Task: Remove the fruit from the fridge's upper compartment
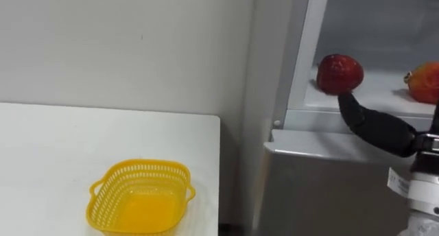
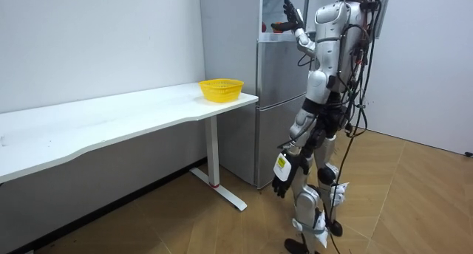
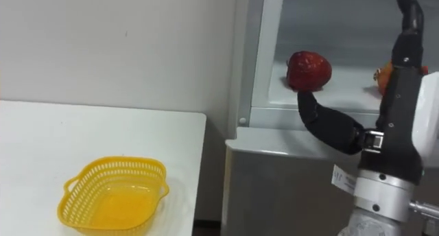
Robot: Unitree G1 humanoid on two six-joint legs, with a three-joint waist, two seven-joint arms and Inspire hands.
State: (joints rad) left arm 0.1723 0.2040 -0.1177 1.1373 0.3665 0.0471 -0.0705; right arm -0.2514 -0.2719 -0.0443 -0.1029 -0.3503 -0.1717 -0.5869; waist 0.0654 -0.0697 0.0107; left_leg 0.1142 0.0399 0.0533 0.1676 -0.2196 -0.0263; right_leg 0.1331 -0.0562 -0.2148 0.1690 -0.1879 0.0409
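Fruit is kept on the upper fridge shelf (image 1: 374,99), two in all: one red fruit (image 1: 339,73) and one orange fruit (image 1: 424,82). The red fruit, roundish with no clear long axis, is found just left of the right hand (image 3: 399,105), which is held open, thumb tip close beneath it. The left hand (image 2: 283,182) is hung by the thigh, its state not to be told. One yellow basket (image 1: 140,166) is set on the one table (image 1: 68,140).

The right hand (image 3: 399,109) hides most of the orange item (image 3: 381,75).
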